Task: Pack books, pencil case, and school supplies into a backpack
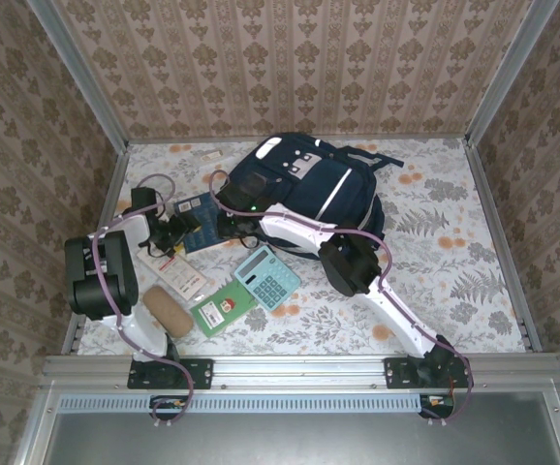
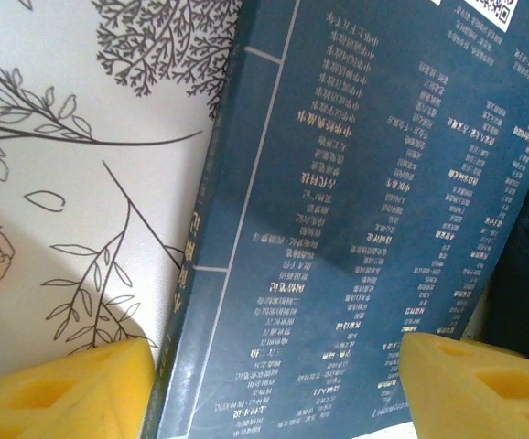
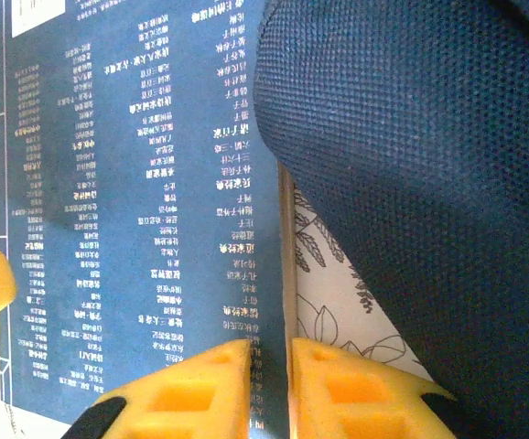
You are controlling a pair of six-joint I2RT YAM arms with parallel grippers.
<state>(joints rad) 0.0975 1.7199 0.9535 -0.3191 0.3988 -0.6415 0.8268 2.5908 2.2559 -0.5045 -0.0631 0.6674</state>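
Right gripper [image 3: 271, 366] pinches dark blue book [image 3: 136, 183] by its edge.

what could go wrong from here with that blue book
1. The right gripper pinches only the thin edge of the dark blue book, so it may slip or pivot when lifted.
2. The backpack fabric lies right beside that grip and could snag.
3. The left gripper hangs open over the same book, so the arms might collide.

navy backpack [image 1: 311, 186] lying flat at the back, dark blue book [image 2: 365, 201] right beside its left side, teal calculator [image 1: 267, 276], green book [image 1: 222, 310], tan pencil case [image 1: 167, 310] in front
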